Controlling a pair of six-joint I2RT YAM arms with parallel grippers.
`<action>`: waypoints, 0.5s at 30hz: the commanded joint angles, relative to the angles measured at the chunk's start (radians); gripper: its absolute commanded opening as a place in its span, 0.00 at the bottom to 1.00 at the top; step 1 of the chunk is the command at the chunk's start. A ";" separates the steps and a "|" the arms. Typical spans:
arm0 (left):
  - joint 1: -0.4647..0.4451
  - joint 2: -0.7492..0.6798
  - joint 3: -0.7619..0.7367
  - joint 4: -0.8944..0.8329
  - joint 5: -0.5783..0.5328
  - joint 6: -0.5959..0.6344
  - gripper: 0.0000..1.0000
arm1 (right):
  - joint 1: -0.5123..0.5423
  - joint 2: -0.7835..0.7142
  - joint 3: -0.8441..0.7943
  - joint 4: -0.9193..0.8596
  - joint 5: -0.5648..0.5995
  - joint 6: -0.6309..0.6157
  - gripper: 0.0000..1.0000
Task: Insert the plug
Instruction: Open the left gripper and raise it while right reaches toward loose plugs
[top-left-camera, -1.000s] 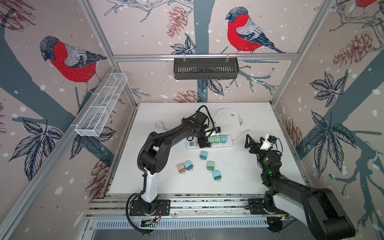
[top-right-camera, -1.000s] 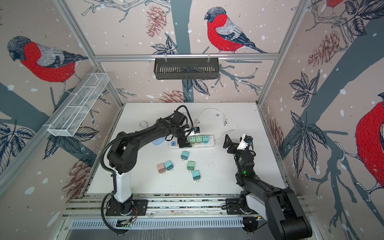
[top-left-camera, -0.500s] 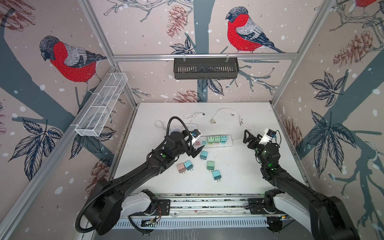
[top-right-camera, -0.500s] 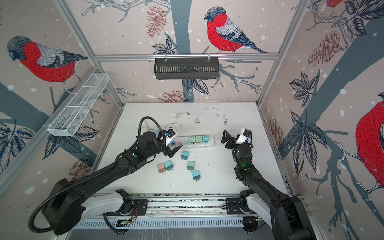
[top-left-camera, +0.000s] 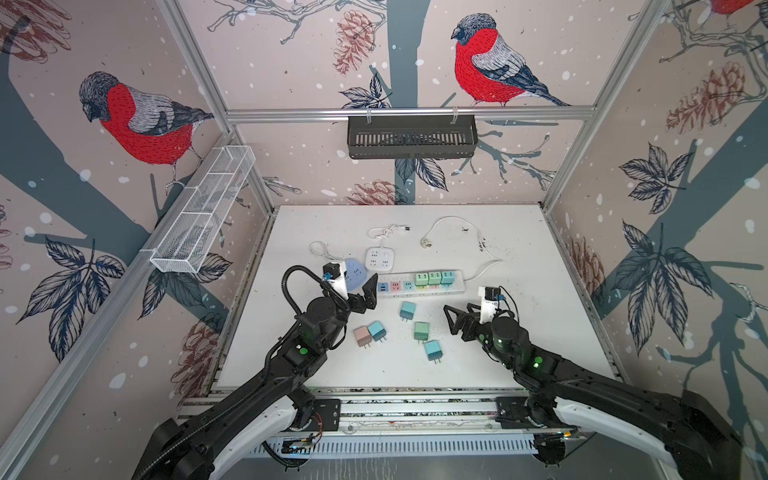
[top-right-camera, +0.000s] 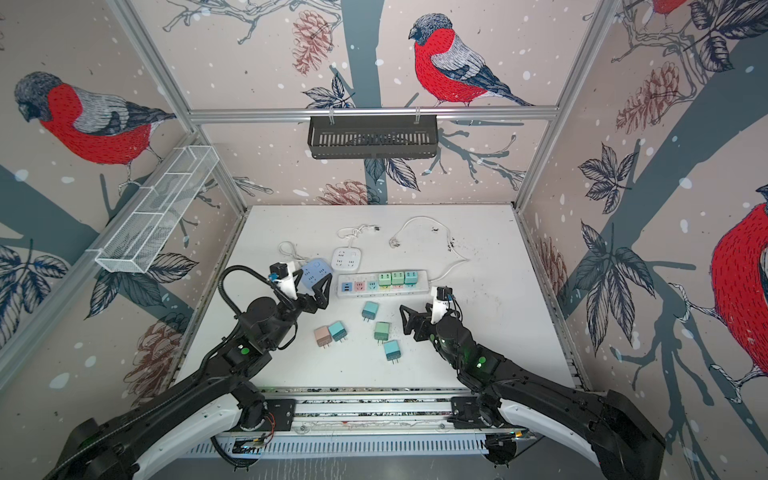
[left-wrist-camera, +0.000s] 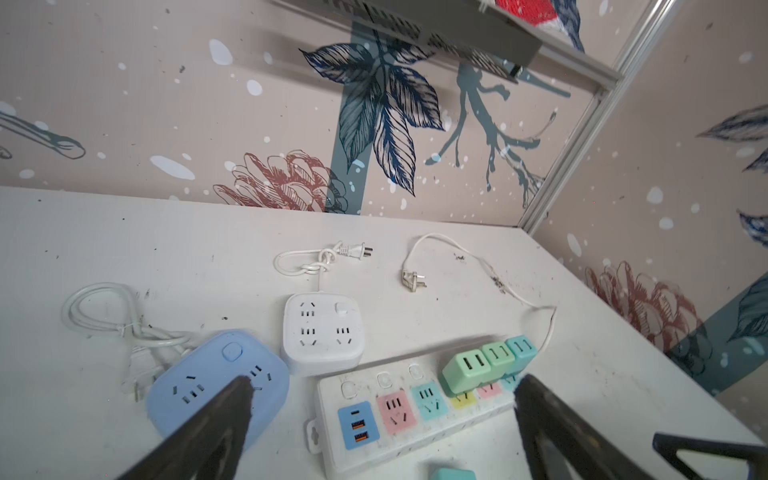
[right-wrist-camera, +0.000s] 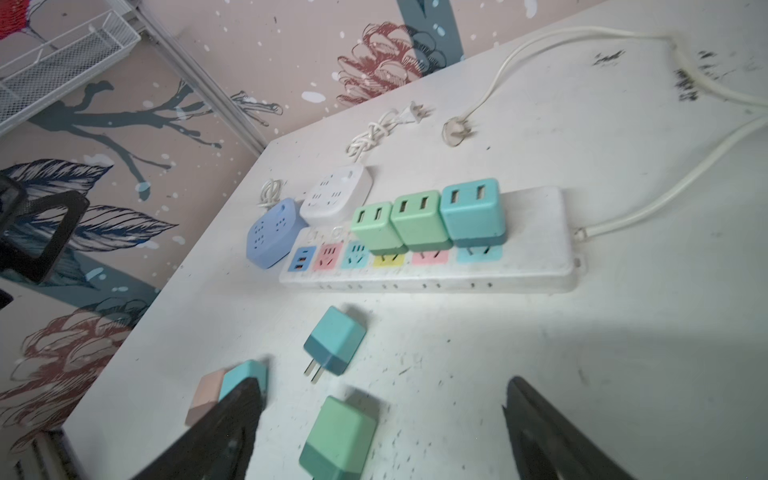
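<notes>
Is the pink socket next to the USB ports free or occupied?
Free: the pink socket shows bare slots; nothing is plugged into it.

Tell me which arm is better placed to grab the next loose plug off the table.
Right, probably. The open right gripper sits beside the loose green plug, which shows between its fingers in the right wrist view. The left gripper, also open, faces the power strip instead.

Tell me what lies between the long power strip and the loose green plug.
One loose teal plug, touching neither the power strip nor the green plug. Both top views and the right wrist view show it.
</notes>
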 joint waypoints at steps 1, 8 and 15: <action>0.000 -0.145 -0.173 0.101 -0.059 0.012 0.98 | 0.074 -0.005 -0.003 -0.036 0.020 0.019 0.91; 0.006 -0.434 -0.296 -0.133 -0.420 -0.095 0.98 | 0.253 0.080 0.025 -0.106 0.092 0.064 0.88; 0.005 -0.374 -0.405 0.106 -0.356 0.008 0.98 | 0.324 0.149 0.049 -0.237 0.139 0.100 0.87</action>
